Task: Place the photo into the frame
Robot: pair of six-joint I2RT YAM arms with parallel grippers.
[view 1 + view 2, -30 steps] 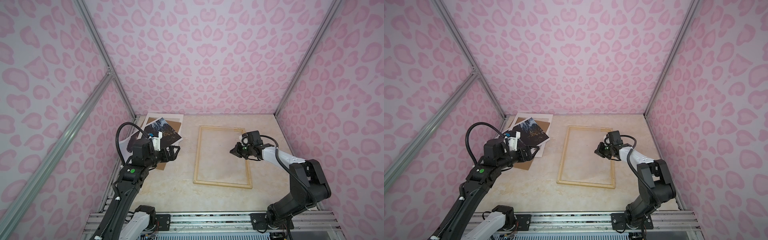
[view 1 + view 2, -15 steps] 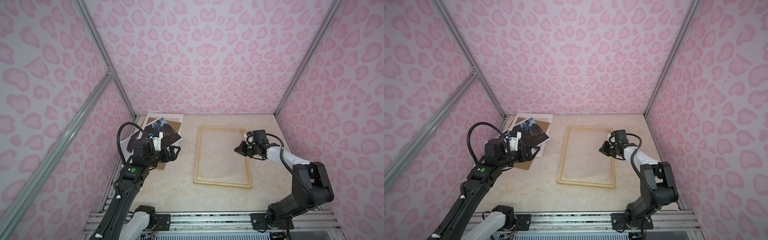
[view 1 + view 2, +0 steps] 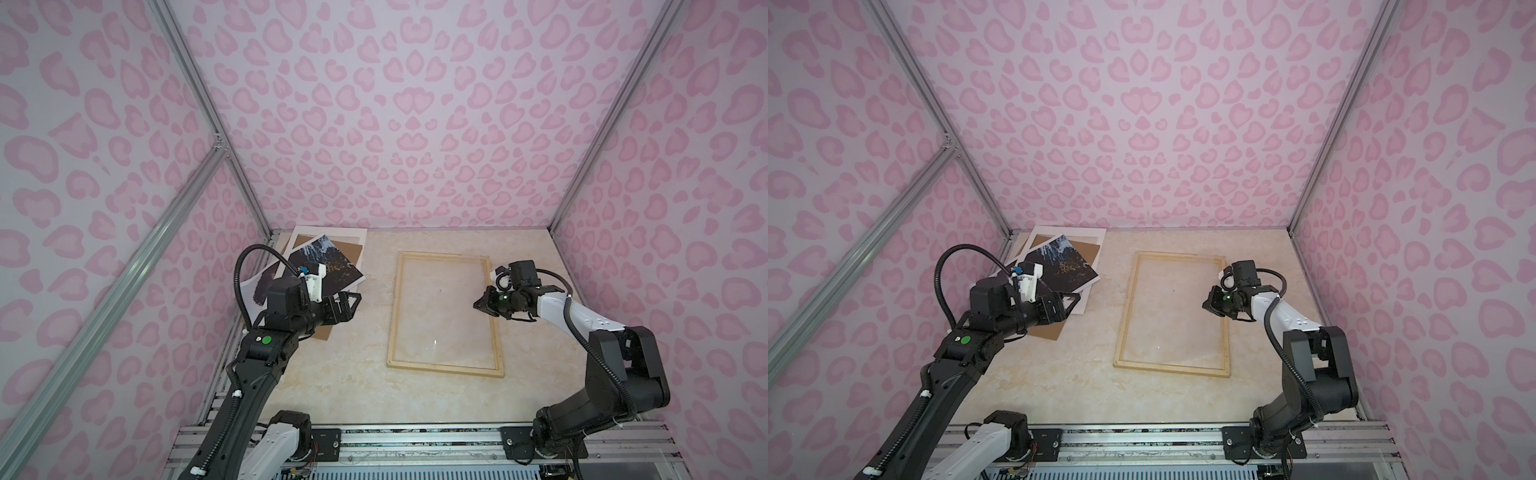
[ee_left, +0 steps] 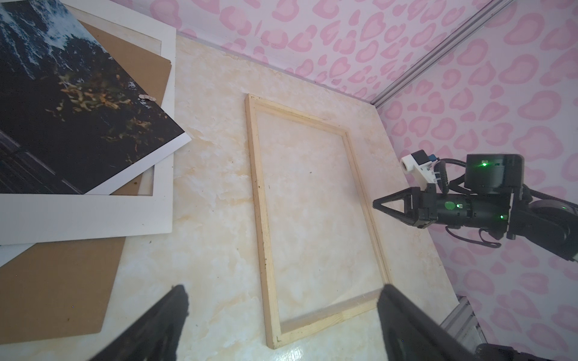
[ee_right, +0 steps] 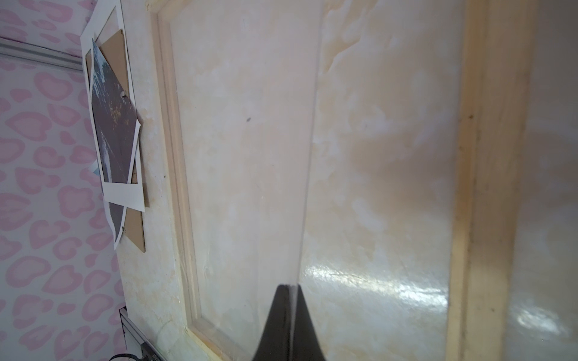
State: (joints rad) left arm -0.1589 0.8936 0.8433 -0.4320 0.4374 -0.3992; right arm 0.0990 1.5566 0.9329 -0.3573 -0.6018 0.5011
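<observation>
The photo [image 3: 332,266] [image 3: 1067,266] [image 4: 78,109], a dark forest print with a white margin, lies skewed on a stack at the back left. The pale wood frame [image 3: 444,370] [image 3: 1125,316] [image 4: 259,203] lies flat mid-table. My left gripper [image 3: 353,305] [image 3: 1073,301] [image 4: 283,290] hovers open between the stack and the frame, holding nothing. My right gripper [image 3: 477,306] [image 3: 1205,305] [image 5: 289,286] is over the frame's right side, shut on the thin edge of the clear pane [image 5: 281,156], which runs away from the jaws.
A white mat board [image 3: 328,232] [image 4: 93,212] and a brown backing board [image 3: 353,249] [image 4: 56,281] lie under the photo. Pink patterned walls close the table on three sides. An aluminium rail [image 3: 415,436] runs along the front edge.
My right gripper has shifted a little to the right over the frame, still shut. The left arm has not moved.
</observation>
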